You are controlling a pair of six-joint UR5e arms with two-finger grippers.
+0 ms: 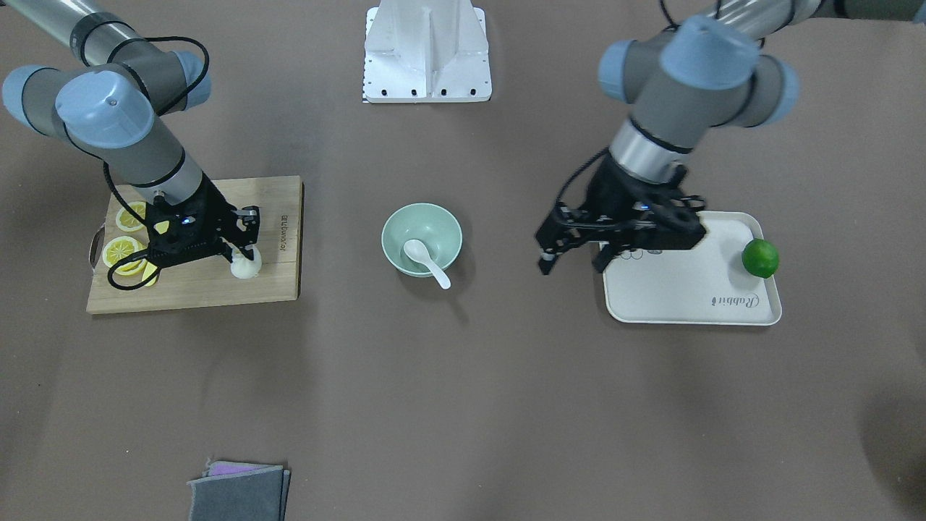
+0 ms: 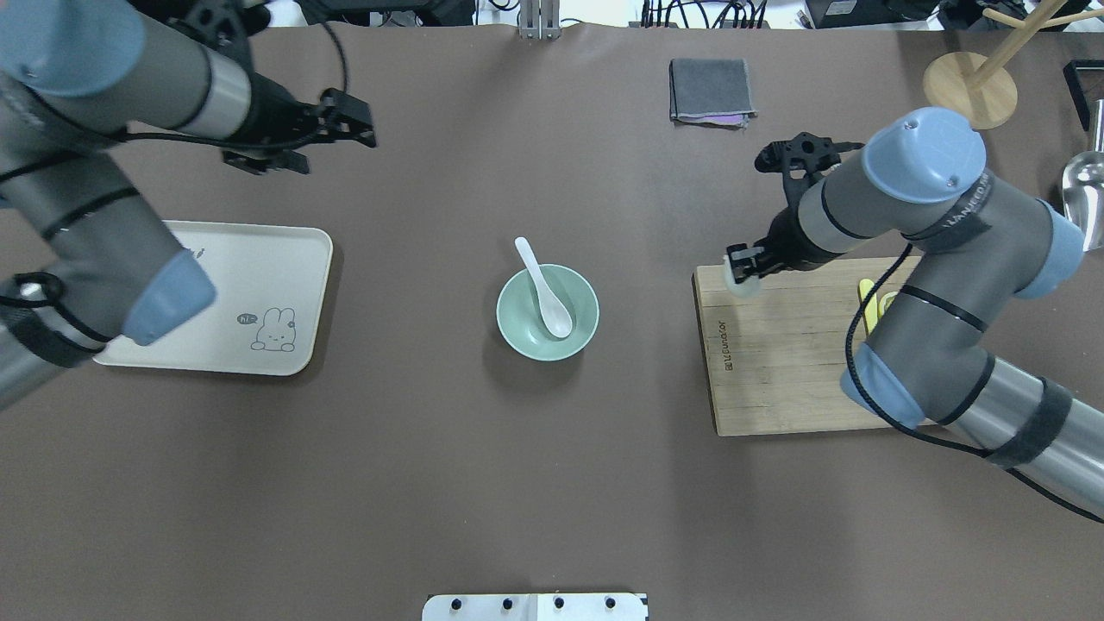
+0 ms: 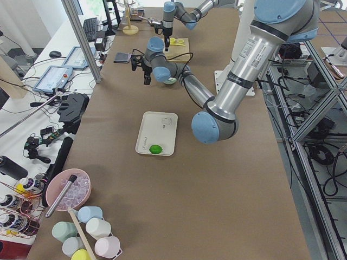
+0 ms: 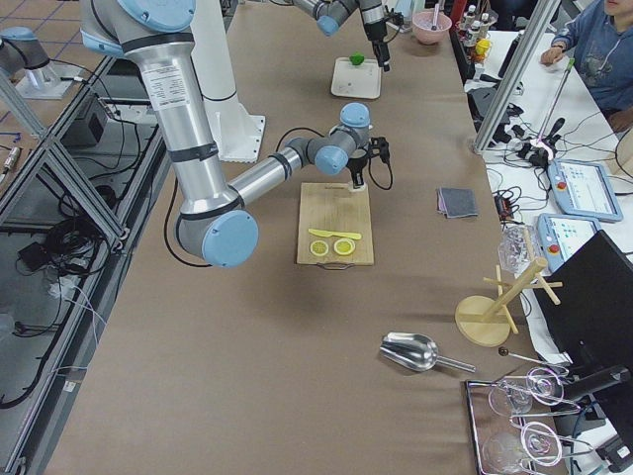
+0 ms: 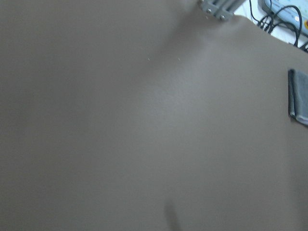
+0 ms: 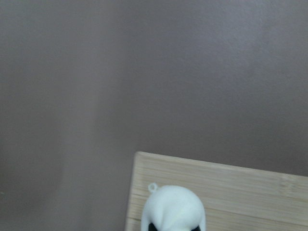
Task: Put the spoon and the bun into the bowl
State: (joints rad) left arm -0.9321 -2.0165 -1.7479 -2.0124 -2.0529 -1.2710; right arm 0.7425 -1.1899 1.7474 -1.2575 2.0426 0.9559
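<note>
**A:** Where is the spoon?

**B:** The small white ceramic soup spoon (image 1: 427, 259) lies in the round pale mint-green bowl (image 1: 400, 230). Its scoop is at the bottom and its handle leans over the rim on the side away from the robot. The bowl stands mid-way along the brown worktop (image 1: 463, 398), between the two arms.

**A:** And the bun?

**B:** The small round white steamed bun (image 1: 246, 269) is at a corner of the rectangular wooden cutting board (image 1: 217, 289), the corner towards the bowl and away from the robot. The right arm's fingers (image 1: 249, 215) are closed on it from either side. I cannot tell whether it rests on the wood or is just clear of it.

**A:** What about the other arm?

**B:** The left arm's fingers (image 1: 548, 260) are spread apart with nothing between them. They hang above bare worktop just beside the cream rectangular tray (image 1: 694, 304), on its bowl side. A round green lime (image 1: 760, 258) sits at the tray's opposite edge.

**A:** Anything else there?

**B:** Yellow lemon slices (image 1: 121, 250) lie on the board's other end, partly hidden by the right arm. A folded grey cloth (image 1: 239, 492) lies near the worktop's edge away from the robot, well apart from everything else.
</note>
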